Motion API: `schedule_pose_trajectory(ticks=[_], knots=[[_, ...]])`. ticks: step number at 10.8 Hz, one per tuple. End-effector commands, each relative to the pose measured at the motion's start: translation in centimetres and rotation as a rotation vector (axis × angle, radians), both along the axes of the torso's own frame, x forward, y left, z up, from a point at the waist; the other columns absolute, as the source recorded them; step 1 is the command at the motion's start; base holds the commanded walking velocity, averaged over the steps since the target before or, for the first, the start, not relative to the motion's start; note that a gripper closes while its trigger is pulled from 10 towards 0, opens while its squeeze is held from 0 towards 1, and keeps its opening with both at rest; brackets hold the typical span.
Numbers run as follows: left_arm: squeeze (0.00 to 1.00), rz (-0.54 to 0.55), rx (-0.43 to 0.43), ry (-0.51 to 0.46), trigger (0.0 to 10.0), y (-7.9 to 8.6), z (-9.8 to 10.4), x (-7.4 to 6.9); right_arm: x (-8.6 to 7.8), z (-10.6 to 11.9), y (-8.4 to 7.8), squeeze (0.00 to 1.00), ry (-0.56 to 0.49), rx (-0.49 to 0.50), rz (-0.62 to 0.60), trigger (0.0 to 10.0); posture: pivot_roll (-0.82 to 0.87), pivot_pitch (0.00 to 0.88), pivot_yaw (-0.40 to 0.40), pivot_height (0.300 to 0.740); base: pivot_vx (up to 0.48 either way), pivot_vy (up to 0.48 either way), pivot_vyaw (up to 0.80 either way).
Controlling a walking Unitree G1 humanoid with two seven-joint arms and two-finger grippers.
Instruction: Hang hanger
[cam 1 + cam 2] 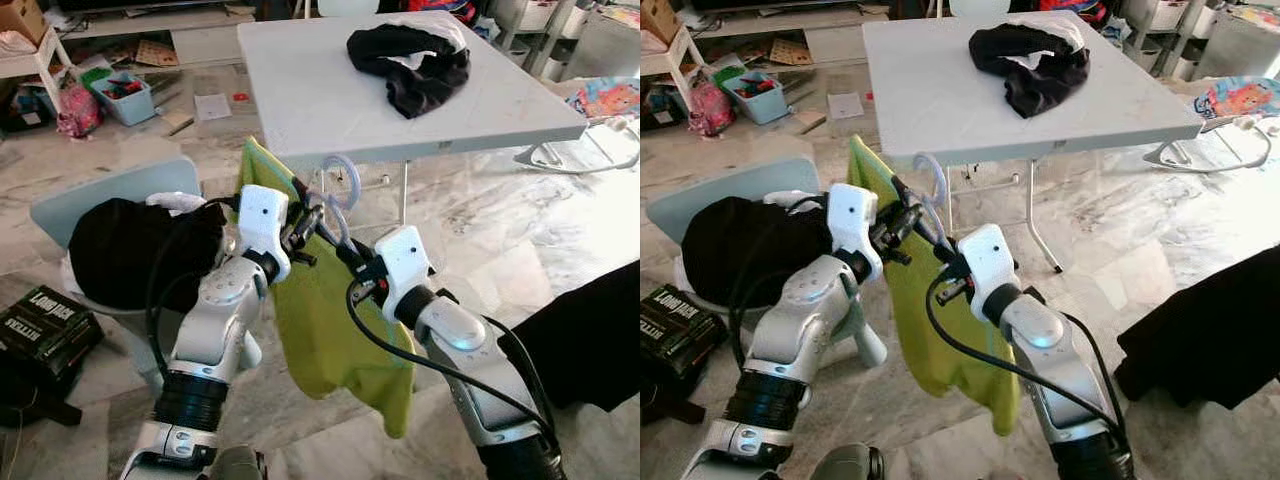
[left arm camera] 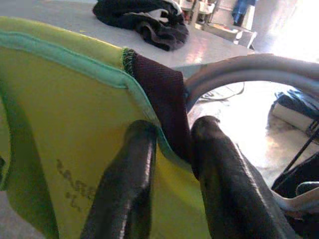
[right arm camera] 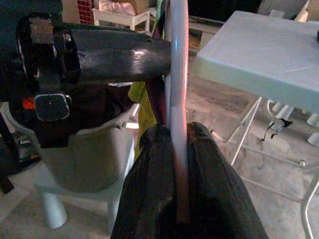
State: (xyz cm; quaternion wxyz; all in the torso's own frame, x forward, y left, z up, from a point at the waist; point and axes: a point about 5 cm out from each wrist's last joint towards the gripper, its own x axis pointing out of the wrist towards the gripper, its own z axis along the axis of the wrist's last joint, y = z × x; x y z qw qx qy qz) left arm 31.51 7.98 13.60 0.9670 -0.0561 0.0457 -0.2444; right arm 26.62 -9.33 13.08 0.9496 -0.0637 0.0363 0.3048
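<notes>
Lime-green cloth is what I am carrying: a green shirt [image 1: 345,330] hanging on a pale plastic hanger [image 1: 338,195], held up in the air between my two arms, just short of the near edge of the white folding table [image 1: 300,90]. My left gripper [image 1: 300,228] is standing open at the shirt's collar by the hanger's shoulder, fingers [image 2: 124,184] apart. My right gripper [image 1: 352,262] is clamping narrowly on the hanger's bar, and the wrist camera is showing the pale rod running up between its two pads.

I am judging this as the carry stage: the garment is already on the hanger, and the hook is curling upward, free of any rail. No rail or rack is showing, so the next move is calling for me to turn or walk until I am finding one, then raise the hook over it while keeping the collar from slipping.

Beside my left arm a pale tub [image 1: 100,200] is holding a heap of black clothes [image 1: 140,250]. More dark clothing [image 1: 410,60] is lying toward the table's far right corner. Farther off, a small blue bin [image 1: 125,98] is holding mixed bits I am unable to identify.
</notes>
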Motion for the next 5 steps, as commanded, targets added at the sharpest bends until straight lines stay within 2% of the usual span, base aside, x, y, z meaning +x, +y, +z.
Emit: schedule_pose_trajectory(ticks=[1, 4, 5], knots=[[0.0, 0.028, 0.048, 0.061, 0.0, 0.9, -1.3, 0.3, 0.0, 3.2, 0.3, 0.0, -0.149, 0.049, 0.02, 10.0, -0.09, 0.0, -0.031, 0.74, 0.0, 0.0, 0.0], [0.0, 0.081, 0.066, 0.045, 0.0, 2.4, -0.9, 1.0, 0.6, 2.4, -0.7, 0.0, -0.15, -0.02, -0.057, 10.0, -0.09, 0.0, -0.031, 0.74, 0.0, 0.0, 0.0], [0.0, 0.083, 0.066, 0.043, 0.0, 2.4, -0.9, 1.1, 0.8, 2.3, -0.9, 0.0, -0.152, -0.033, -0.076, 10.0, -0.09, 0.0, -0.031, 0.74, 0.0, 0.0, 0.0]])
